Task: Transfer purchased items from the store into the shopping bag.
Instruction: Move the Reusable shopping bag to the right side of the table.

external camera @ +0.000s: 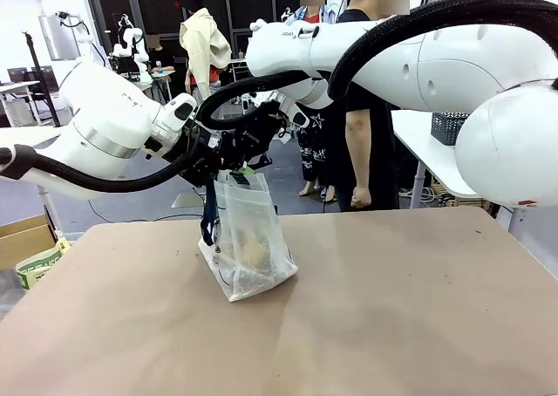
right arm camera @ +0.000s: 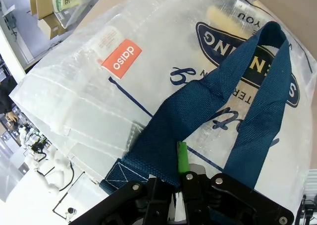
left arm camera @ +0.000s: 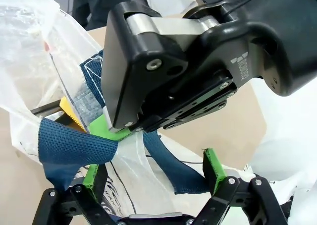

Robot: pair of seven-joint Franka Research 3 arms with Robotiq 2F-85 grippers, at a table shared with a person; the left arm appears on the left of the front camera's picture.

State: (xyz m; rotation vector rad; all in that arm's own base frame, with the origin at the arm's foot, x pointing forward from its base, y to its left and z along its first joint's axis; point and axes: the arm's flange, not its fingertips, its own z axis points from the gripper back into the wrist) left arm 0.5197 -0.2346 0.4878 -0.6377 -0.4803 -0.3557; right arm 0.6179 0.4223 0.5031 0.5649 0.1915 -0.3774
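Note:
The shopping bag (external camera: 253, 239), clear plastic with navy straps, stands upright in the middle of the brown table (external camera: 418, 309). A yellowish lump (external camera: 254, 244), one of the purchased items, lies inside it and shows through the wall in the right wrist view (right arm camera: 223, 16). My right gripper (external camera: 249, 164) (right arm camera: 178, 173) reaches across from above and is shut on a navy strap (right arm camera: 173, 131) at the bag's mouth. My left gripper (external camera: 225, 167) (left arm camera: 152, 170) is open just beside it, with strap (left arm camera: 69, 148) and bag plastic loose between its green pads (left arm camera: 214, 166). A dark basket stands far off on a white table.
A person (external camera: 359, 108) stands beyond the table's far edge. A cardboard box and a green-labelled packet (external camera: 39, 263) sit on the floor at the left. Both arms crowd the space above the bag. An orange label (right arm camera: 121, 59) is stuck on the bag's wall.

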